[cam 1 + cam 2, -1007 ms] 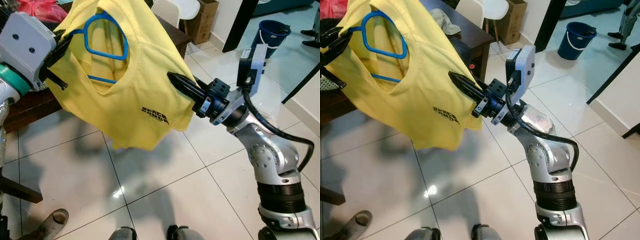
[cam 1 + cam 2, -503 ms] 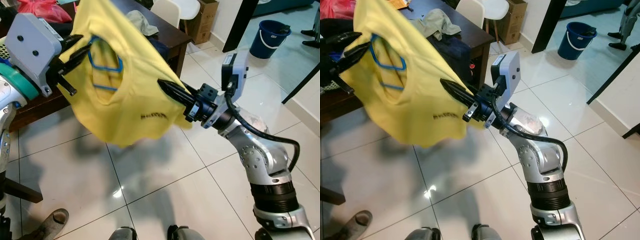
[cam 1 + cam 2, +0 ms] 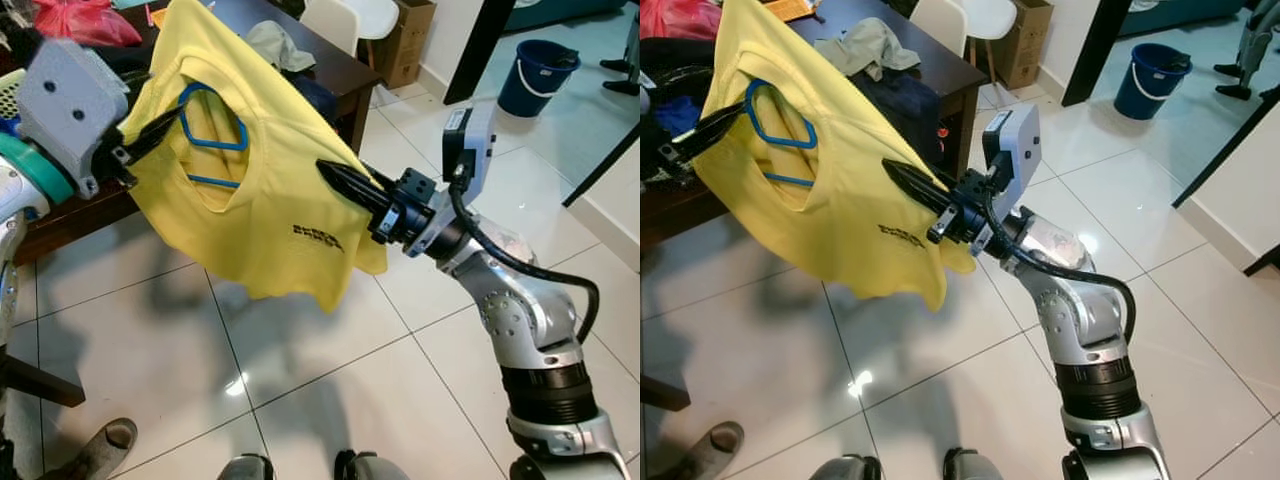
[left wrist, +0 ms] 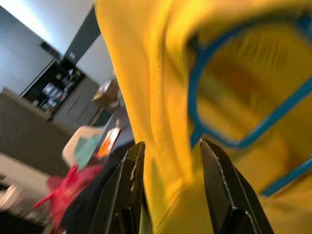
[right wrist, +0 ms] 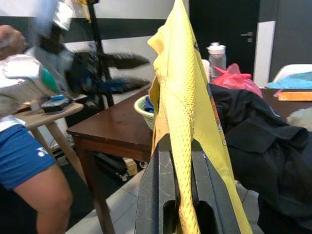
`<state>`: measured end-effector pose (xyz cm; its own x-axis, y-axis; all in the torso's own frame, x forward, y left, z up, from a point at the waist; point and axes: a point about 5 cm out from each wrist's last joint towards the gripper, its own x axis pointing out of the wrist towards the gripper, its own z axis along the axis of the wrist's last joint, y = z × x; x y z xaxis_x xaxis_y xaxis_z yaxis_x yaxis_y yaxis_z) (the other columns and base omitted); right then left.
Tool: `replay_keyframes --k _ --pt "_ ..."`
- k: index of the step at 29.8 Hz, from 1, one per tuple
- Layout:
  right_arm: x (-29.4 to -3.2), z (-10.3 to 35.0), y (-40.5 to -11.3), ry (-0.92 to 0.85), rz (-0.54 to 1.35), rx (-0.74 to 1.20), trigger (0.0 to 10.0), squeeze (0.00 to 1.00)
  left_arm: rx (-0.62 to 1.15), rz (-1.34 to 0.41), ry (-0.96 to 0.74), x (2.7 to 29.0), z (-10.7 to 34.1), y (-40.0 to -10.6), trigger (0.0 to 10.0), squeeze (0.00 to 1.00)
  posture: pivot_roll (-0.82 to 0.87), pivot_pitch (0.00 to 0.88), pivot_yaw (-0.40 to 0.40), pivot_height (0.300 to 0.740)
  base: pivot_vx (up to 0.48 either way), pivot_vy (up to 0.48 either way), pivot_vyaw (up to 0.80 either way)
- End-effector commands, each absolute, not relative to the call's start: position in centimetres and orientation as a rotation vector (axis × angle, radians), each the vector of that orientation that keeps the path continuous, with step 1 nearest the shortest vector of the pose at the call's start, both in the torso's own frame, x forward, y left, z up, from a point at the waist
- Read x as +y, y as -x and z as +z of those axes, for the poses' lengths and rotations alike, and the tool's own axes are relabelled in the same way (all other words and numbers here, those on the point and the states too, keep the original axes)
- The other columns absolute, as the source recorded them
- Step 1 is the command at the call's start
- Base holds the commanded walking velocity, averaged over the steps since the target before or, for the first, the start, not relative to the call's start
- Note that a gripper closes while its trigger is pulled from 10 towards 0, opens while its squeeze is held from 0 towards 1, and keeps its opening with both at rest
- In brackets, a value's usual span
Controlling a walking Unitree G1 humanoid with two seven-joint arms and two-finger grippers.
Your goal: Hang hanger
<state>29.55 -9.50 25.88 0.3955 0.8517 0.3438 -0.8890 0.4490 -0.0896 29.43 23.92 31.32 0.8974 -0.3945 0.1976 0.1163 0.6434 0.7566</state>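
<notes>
the robot stands on the pale tiled floor (image 3: 330, 400) with a yellow shirt (image 3: 270, 200) stretched in the air between its two arms, in front of a dark wooden table (image 3: 940, 70). the blue hanger (image 3: 215, 125) sits inside the shirt, showing through the neck opening, up off the ground and just beside the table's edge. the left gripper (image 4: 168, 161) has its black fingers open around the shirt's collar edge, right next to the hanger's blue loop, with yellow cloth running between them. the right gripper (image 3: 335, 175) reaches in from the other side and its two fingers are closed tight on a fold of the shirt's side, the fabric squeezed in a thin line between them. the shirt hangs slack below both grippers, its small black print facing up. on the table lie dark clothes (image 5: 263, 141), a grey-green rag (image 3: 865, 45) and a red bag (image 3: 75, 20). a blue bucket (image 3: 535, 75) stands well apart by the doorway, and a person's leg in blue shorts (image 5: 24, 165) is near the table.
</notes>
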Motion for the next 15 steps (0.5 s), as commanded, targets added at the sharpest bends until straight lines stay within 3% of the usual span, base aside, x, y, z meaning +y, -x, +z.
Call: replay_keyframes --k 1,12,14,15 --pt "-9.2 27.0 -28.8 -0.118 1.16 -0.42 10.0 0.0 -0.352 -0.297 -0.87 24.0 31.0 -29.4 10.0 0.0 0.11 0.095 0.042 0.74 0.0 0.0 0.0" --pt "-8.8 27.8 -27.7 -0.131 1.244 -0.446 10.0 0.0 -0.373 -0.281 -0.856 24.6 31.4 -29.8 10.0 0.0 0.11 0.096 0.042 0.74 0.0 0.0 0.0" --pt "-8.7 27.8 -27.8 -0.128 1.242 -0.445 10.0 0.0 -0.387 -0.282 -0.86 24.5 31.5 -29.9 9.9 0.0 0.11 0.095 0.044 0.74 0.0 0.0 0.0" --pt "-8.7 27.6 -27.9 -0.119 1.23 -0.437 10.0 0.0 -0.41 -0.297 -0.87 24.3 31.8 -29.9 9.3 0.0 0.11 0.096 0.045 0.74 0.0 0.0 0.0"
